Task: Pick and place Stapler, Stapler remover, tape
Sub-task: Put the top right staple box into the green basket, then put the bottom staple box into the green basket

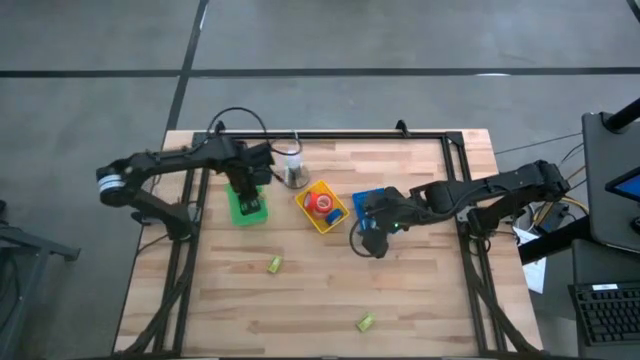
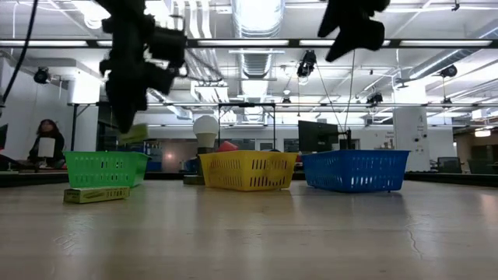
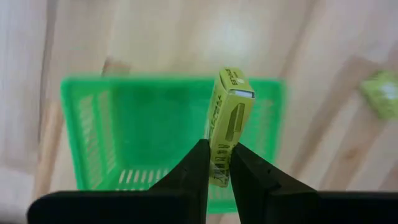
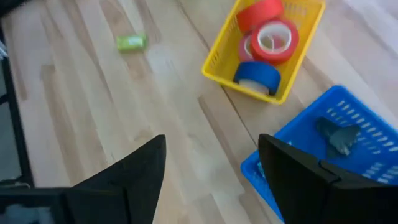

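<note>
**A:** Where's the thing being handled?

**B:** A small yellow-green box (image 3: 227, 118), probably staples though the print is too blurred to read, is pinched between the fingers of the left gripper (image 3: 218, 163). It hangs over the green basket (image 3: 99, 143), its free end tilting up.

**A:** And in the overhead picture?

**B:** The left gripper (image 1: 243, 185) sits above the green basket (image 1: 245, 208) at the table's back left. Two more yellow-green boxes lie loose on the bare wood: one (image 1: 274, 264) in the middle of the table, another (image 1: 365, 322) nearer the front edge.

**A:** The tape?

**B:** In the yellow basket (image 4: 214, 59), just right of the green one. A blue roll (image 4: 257, 73) lies against the wall nearest the right arm, with a red roll with a white core (image 4: 277, 38) and a second red roll (image 4: 260, 12) behind it.

**A:** The right arm?

**B:** The right gripper (image 4: 211, 174) hovers with its fingers spread wide and nothing between them, over the table at the corner of the blue basket (image 4: 298, 124). A dark grey object (image 4: 339, 137) rests inside that basket; I can't make out what it is.

**A:** Anything else?

**B:** From table height, one yellow-green box (image 2: 96, 194) lies in front of the green basket (image 2: 103, 169).
</note>
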`<state>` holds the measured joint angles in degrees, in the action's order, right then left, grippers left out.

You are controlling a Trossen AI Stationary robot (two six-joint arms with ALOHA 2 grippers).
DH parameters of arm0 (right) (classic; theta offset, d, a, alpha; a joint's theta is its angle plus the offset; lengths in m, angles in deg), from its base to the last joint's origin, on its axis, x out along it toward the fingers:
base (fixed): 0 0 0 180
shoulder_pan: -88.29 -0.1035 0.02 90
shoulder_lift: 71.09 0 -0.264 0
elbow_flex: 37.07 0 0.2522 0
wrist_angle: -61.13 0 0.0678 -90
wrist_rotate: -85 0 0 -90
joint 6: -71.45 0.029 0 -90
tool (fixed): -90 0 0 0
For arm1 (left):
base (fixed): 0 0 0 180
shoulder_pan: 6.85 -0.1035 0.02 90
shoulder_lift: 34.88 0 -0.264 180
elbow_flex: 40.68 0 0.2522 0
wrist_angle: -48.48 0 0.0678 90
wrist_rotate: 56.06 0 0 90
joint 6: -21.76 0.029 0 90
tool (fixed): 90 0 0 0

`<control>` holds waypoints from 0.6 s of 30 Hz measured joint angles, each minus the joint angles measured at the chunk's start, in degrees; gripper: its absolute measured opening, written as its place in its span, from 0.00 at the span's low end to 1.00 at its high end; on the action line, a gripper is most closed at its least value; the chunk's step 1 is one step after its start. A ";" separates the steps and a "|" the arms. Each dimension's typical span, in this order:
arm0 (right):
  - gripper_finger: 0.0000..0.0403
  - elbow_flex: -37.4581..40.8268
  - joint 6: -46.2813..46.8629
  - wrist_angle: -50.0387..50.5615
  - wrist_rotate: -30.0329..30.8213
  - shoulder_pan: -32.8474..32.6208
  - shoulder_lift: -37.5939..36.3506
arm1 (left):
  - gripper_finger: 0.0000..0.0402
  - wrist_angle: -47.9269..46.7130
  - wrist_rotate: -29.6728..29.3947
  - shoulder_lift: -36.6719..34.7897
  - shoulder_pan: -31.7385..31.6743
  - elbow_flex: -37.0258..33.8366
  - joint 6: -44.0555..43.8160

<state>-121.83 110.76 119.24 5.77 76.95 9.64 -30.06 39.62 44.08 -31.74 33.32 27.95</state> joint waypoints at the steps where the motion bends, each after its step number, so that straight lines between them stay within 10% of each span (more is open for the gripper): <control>1: 0.61 0.77 0.53 -0.03 -0.26 -0.02 0.00 | 0.13 0.80 -0.25 -0.86 -1.14 -1.87 -0.69; 18: 0.68 15.18 0.89 -10.69 -15.36 -9.01 0.21 | 0.32 6.56 -0.67 -1.64 -5.76 -10.24 -7.96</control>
<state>-106.66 111.64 108.55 -9.59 67.94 9.85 -23.51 38.96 42.44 -37.50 23.08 20.00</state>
